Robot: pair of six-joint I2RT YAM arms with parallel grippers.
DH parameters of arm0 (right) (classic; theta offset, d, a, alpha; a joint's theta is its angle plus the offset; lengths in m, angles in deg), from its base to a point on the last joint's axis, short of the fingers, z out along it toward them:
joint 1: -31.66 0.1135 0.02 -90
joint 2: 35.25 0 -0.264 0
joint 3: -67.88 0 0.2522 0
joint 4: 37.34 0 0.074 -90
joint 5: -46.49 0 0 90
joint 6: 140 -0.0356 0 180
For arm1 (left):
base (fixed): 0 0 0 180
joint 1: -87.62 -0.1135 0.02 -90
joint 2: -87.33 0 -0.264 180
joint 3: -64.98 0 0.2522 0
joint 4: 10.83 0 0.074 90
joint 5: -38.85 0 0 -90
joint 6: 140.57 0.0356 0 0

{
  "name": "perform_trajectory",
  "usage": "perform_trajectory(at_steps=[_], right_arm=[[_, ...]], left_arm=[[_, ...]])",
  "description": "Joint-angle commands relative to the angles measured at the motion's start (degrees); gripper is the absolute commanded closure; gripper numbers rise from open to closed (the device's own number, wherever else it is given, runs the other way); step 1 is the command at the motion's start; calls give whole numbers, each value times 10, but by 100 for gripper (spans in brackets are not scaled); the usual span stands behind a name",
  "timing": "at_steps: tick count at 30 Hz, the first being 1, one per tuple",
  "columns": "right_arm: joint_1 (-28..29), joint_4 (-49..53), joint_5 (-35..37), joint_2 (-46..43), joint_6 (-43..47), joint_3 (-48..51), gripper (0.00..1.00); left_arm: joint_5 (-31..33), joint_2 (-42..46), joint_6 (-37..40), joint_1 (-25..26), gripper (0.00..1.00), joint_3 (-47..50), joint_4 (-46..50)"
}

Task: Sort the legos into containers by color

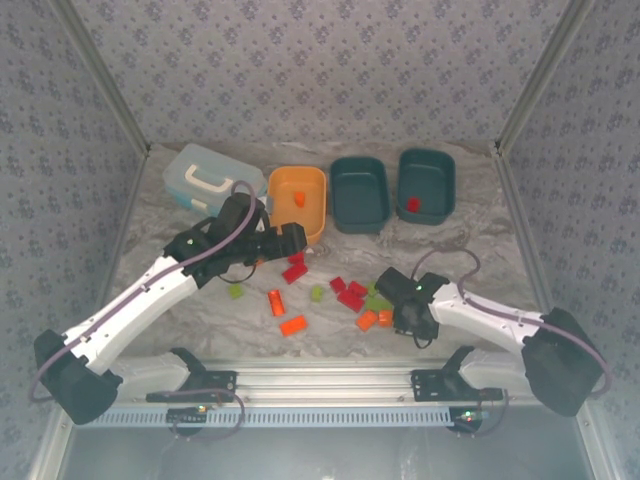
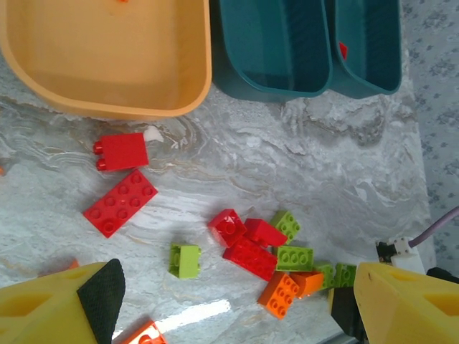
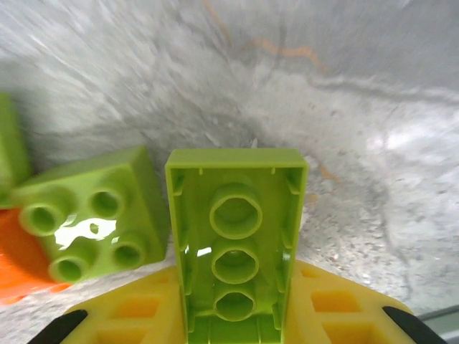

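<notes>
Right at your wrist camera, a lime green rectangular plastic brick (image 3: 235, 244) shows its hollow underside; your right gripper (image 3: 235, 312) pinches it by its long sides over the grey marbled table (image 3: 358, 107), beside a square lime green brick (image 3: 90, 215); your left gripper (image 2: 237, 290) hangs spread wide and holds nothing above loose red, orange and green legos (image 2: 258, 251), near the orange rounded plastic bin (image 2: 107, 72) and two dark teal bins (image 2: 272, 57).

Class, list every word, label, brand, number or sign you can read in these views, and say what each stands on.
No readable text anywhere.
The studs of the square lime green brick and the hollow underside of the upturned lime green brick show no legible lettering; the light blue case shows no label.
</notes>
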Motion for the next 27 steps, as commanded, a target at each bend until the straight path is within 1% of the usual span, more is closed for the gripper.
perform_trajectory(at_steps=[1, 5, 7, 9, 13, 16, 17, 23, 27], right_arm=[[7, 75, 70, -42, -5, -63, 71], [1, 99, 85, -48, 36, -148, 71], [-11, 83, 82, -24, 69, -196, 71], [-37, 51, 66, 16, 107, -244, 72], [-89, -1, 34, 141, 183, -385, 72], [-132, -39, 3, 247, 210, -477, 71], [-144, -50, -8, 284, 234, -508, 71], [-192, -66, -40, 494, 274, -691, 70], [-216, -64, -64, 594, 272, -774, 69]], left_arm=[[-37, 25, -20, 1, 14, 13, -46], [-47, 50, -38, 1, 13, 22, -65], [-43, 61, -44, 1, 11, 20, -70], [-38, 65, -47, 0, 10, 15, -75], [-36, 56, -62, -21, 9, 10, -76], [-32, 50, -87, -45, 9, 28, -89], [-31, 47, -92, -50, 9, 35, -98], [-22, 27, -106, -53, 9, 53, -123], [-21, 26, -98, -53, 9, 51, -117]])
